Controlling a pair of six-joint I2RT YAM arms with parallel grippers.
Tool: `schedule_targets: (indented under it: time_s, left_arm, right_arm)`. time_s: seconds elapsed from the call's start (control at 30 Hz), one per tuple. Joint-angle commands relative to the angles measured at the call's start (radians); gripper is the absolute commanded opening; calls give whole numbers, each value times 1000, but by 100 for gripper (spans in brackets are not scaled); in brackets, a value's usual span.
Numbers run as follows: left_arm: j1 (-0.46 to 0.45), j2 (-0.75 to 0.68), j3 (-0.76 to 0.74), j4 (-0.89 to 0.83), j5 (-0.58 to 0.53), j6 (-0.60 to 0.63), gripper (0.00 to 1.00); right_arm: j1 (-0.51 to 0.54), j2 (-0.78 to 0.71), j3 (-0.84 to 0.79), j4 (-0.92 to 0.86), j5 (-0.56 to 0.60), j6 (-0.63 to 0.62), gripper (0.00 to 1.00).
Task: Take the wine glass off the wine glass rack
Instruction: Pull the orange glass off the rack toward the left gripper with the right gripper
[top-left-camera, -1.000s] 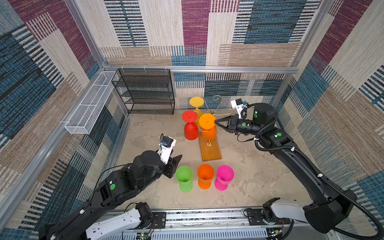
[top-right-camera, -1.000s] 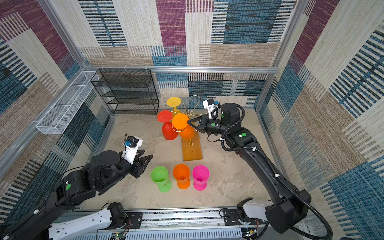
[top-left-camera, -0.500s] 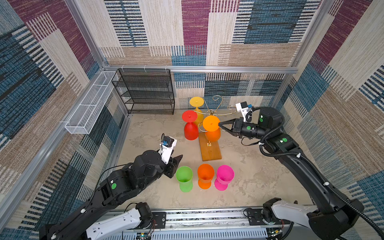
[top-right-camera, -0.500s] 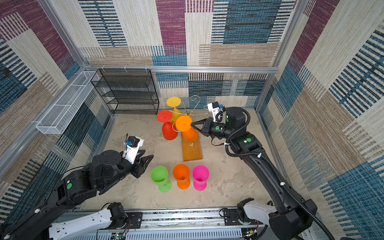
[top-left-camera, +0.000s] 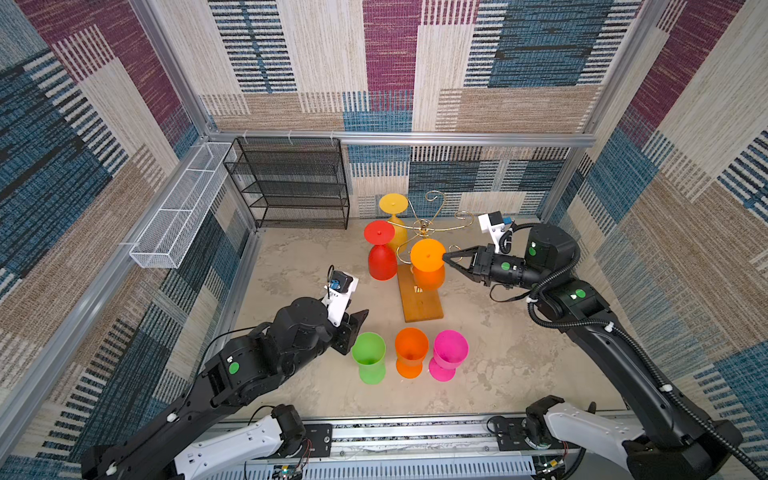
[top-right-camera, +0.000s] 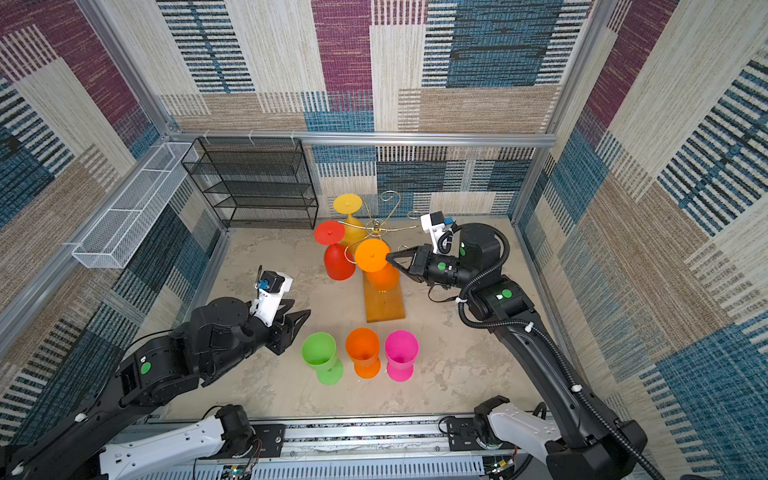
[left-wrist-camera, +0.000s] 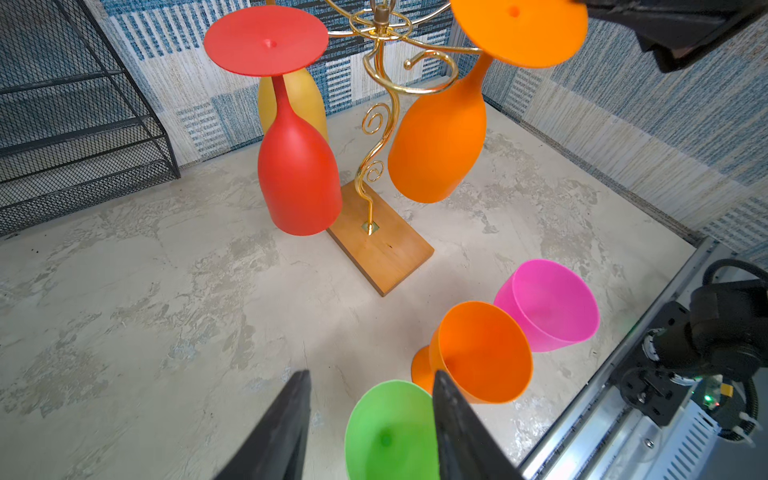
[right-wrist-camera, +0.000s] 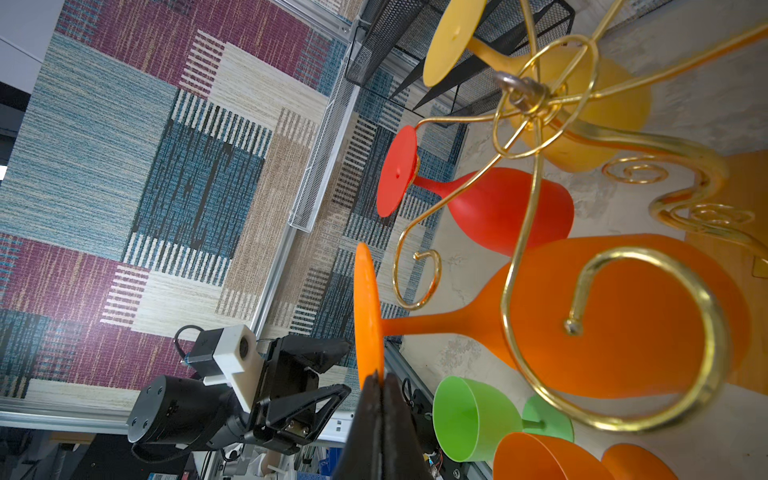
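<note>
The wine glass rack (top-left-camera: 424, 224) (top-right-camera: 378, 226) is a gold wire tree on a brown wooden base (top-left-camera: 419, 299). Upside down beside it is an orange wine glass (top-left-camera: 428, 255) (top-right-camera: 372, 254) (left-wrist-camera: 436, 141), bowl tilted. My right gripper (top-left-camera: 444, 257) (top-right-camera: 388, 257) (right-wrist-camera: 380, 376) is shut on the rim of its foot. In the right wrist view its stem lies just outside a curled arm tip. A red glass (top-left-camera: 381, 262) and a yellow glass (top-left-camera: 392, 203) hang on the rack. My left gripper (top-left-camera: 353, 328) (left-wrist-camera: 370, 374) is open and holds nothing.
Three glasses stand upright near the front: green (top-left-camera: 368, 349), orange (top-left-camera: 411, 345), pink (top-left-camera: 451, 349). The green one is right by my left fingers (left-wrist-camera: 457, 415). A black mesh shelf (top-left-camera: 291, 183) stands at the back left. A white mesh basket (top-left-camera: 178, 212) hangs on the left wall.
My right gripper has drawn the orange glass rightward and toward the front, away from the rack's post. The left arm has stayed put.
</note>
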Motion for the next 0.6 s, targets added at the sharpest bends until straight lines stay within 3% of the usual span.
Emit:
schedule_targets:
  time_s: [0.0, 0.3, 0.57]
  left_arm:
    - [2, 2, 9, 25, 10, 2, 50]
    - [4, 13, 17, 28, 11, 6, 50]
    - [9, 27, 29, 34, 8, 19, 50]
  right_arm:
    - [1, -31, -23, 14, -22, 7, 0]
    - [2, -154, -94, -26, -52, 1, 0]
    - [1, -232, -117, -32, -150, 9, 0]
